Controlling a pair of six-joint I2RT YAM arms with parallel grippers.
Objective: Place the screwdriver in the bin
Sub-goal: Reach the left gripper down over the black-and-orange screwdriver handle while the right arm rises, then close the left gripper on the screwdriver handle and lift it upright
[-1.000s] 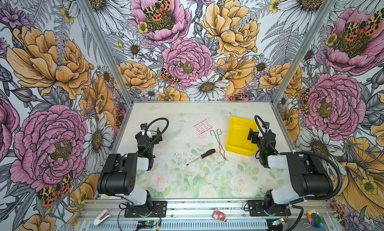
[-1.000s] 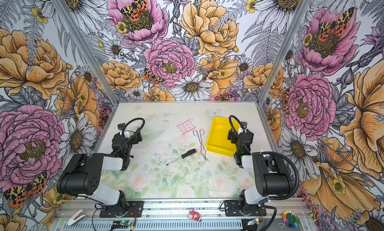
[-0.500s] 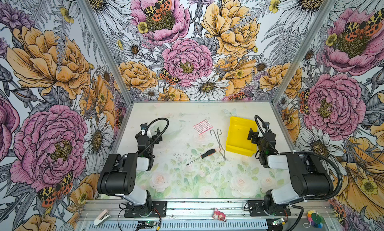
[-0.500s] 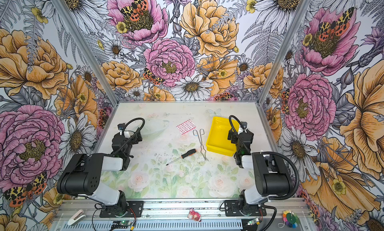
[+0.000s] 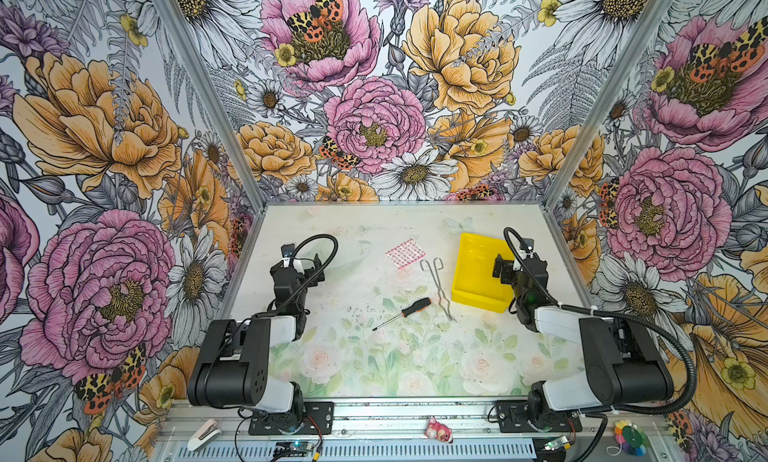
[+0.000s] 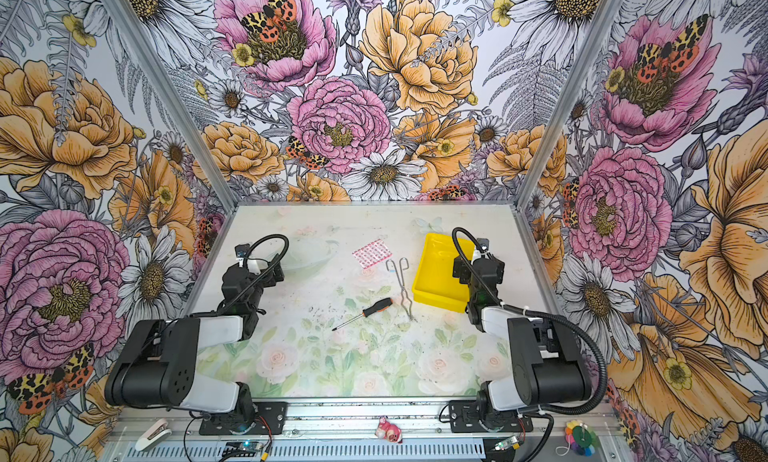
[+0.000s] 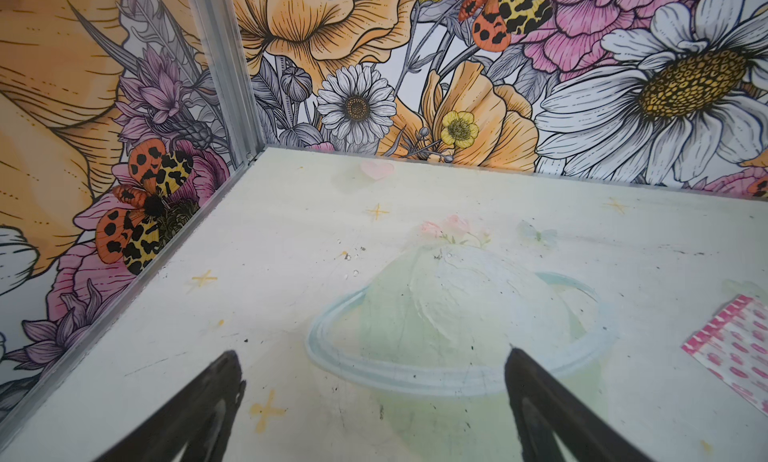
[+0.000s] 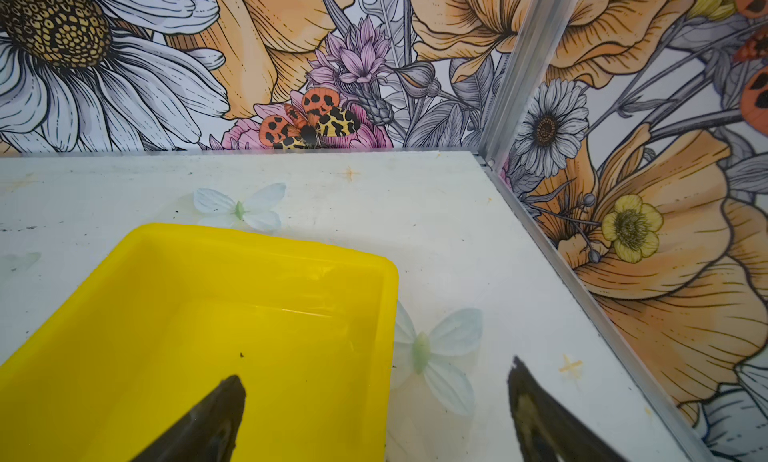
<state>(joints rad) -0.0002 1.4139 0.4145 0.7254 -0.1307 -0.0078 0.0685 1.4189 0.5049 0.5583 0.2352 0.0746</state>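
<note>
Yellow bin (image 5: 473, 269) bare inside, screwdriver (image 5: 405, 312) outside it — left tool (image 7: 372, 350), right tool (image 8: 376, 367) spread wide

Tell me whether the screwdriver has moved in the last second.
No. The screwdriver lies where it was, its handle the same short gap from the wire tongs.

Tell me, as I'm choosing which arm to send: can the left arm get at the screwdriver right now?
Probably yes. The screwdriver lies flat on the table beside the tongs, and nothing stands between it and the open left gripper.
</note>
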